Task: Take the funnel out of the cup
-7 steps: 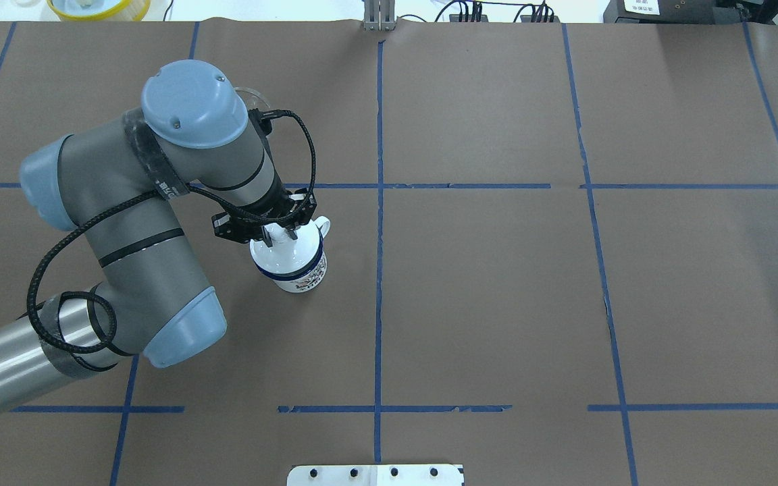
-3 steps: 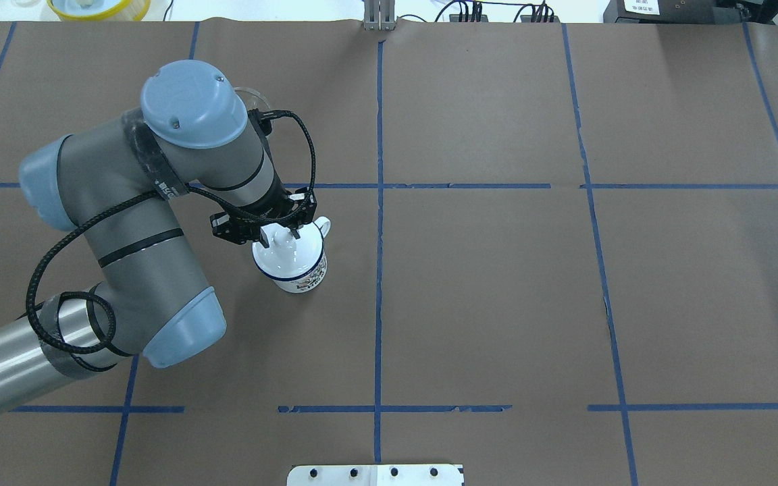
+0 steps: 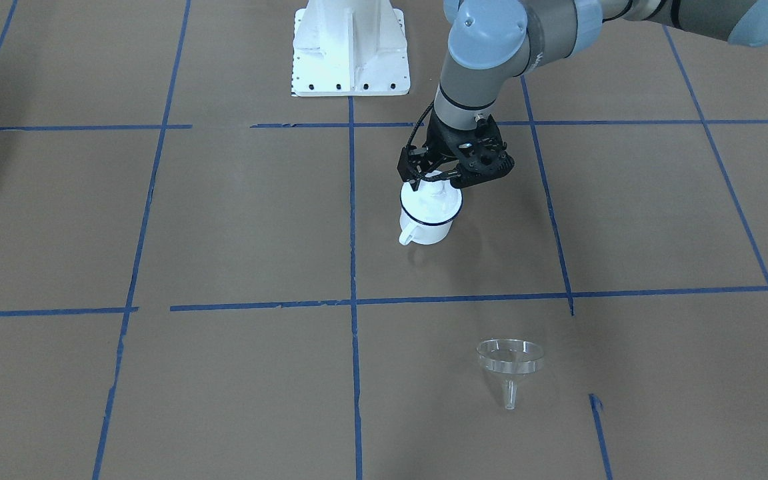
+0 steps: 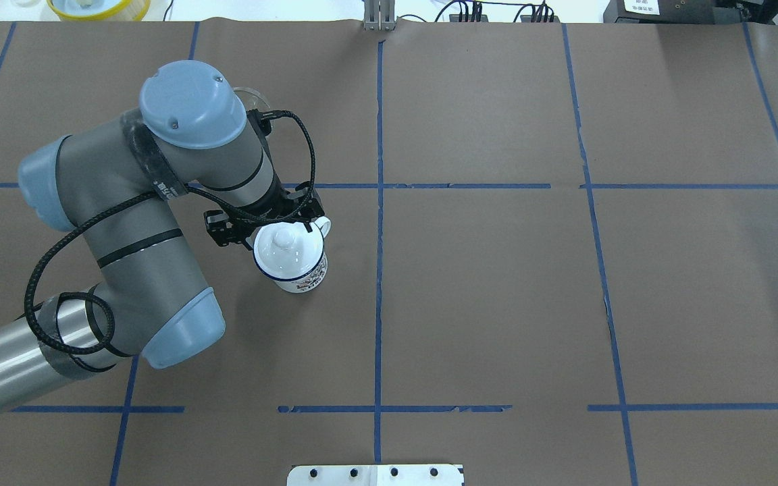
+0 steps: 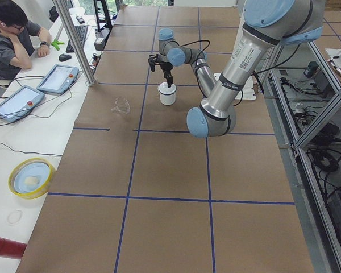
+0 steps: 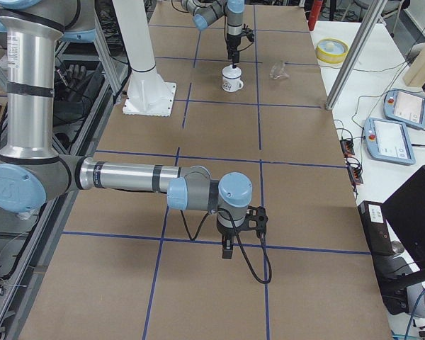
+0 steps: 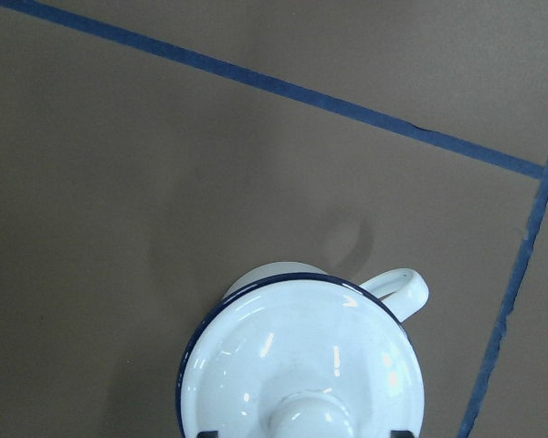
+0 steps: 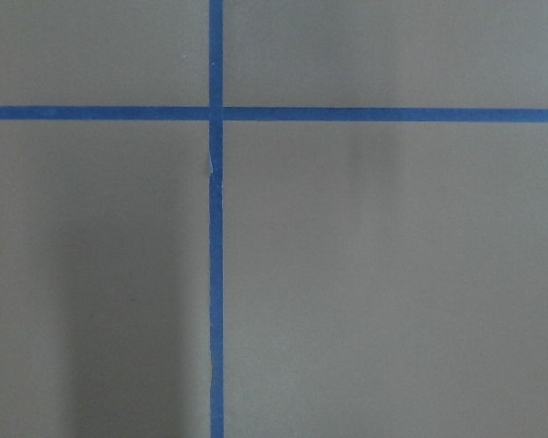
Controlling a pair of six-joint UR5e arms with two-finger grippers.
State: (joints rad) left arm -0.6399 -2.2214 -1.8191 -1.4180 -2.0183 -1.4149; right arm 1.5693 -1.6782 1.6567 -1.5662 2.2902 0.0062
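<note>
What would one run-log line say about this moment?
cup: upright, white lid on | funnel: on table, apart from cup | left fingers: open, above lid | right fingers: far off, open

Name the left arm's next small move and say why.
Probably lift the left gripper straight up, clear of the cup. Its jaws stand open on either side of the knob of the lid, which sits on the cup. The funnel rests on the table, well apart from the cup, so nothing seems left to grasp.
</note>
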